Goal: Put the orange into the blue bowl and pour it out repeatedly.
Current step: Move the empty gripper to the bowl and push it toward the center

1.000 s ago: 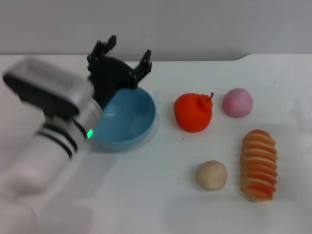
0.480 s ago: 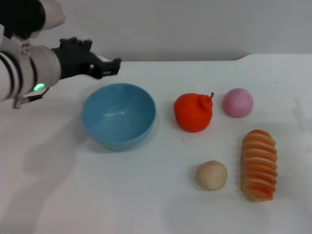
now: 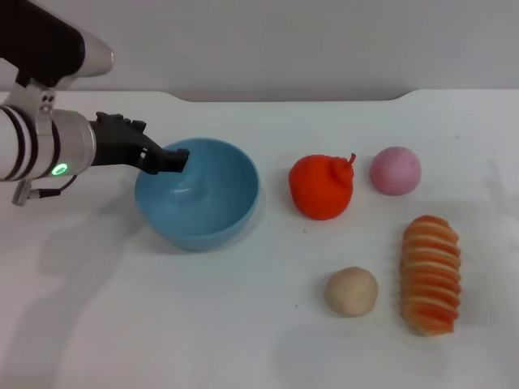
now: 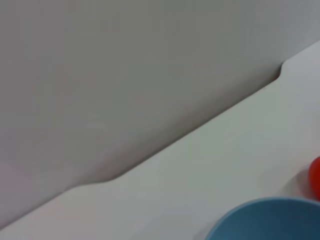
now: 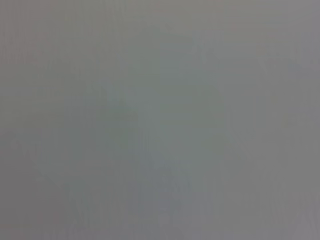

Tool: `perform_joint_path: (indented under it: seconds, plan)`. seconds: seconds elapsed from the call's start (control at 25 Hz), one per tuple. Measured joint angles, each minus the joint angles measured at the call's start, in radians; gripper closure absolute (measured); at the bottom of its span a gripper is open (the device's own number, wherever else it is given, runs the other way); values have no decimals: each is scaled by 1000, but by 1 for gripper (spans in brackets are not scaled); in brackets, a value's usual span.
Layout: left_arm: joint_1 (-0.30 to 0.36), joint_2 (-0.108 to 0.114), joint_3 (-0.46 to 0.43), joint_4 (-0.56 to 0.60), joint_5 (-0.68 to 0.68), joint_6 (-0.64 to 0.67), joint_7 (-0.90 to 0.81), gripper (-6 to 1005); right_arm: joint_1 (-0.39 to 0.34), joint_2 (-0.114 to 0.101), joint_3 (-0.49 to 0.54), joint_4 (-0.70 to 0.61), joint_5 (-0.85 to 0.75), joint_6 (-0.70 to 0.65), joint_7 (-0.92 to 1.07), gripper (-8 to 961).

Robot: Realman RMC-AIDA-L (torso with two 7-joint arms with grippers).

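The blue bowl (image 3: 212,209) stands upright on the white table, left of centre, and nothing lies in it. The orange (image 3: 322,188) rests on the table just to its right, a small gap away. My left gripper (image 3: 169,157) reaches in from the left and sits at the bowl's left rim, its black tip just over the edge. The left wrist view catches only a slice of the blue bowl (image 4: 270,219) and a sliver of the orange (image 4: 316,178). My right arm appears in no view; its wrist view is plain grey.
A pink ball (image 3: 396,170) lies right of the orange. Nearer the front sit a beige ball (image 3: 351,291) and a striped orange-and-cream roll (image 3: 431,274). The table's far edge meets a grey wall (image 3: 284,44).
My left gripper has moved left and down to the bowl's left rim. The bowl and the orange have stayed put.
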Motion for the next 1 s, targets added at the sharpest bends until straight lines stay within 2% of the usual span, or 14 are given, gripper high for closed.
perform_joint_path:
  seconds: [0.28,0.88,1.0]
  plan:
    - [-66,-1,8,-151,23,-58,3,185,-1,0,0,0,0,3,0,231]
    - [-108,0,-4,-290,41,-136,5,185,3,0,0,0,0,14,2,231]
    - [-113,0,2,-302,42,-137,5,214,3,0,0,1,-1,14,2,231]
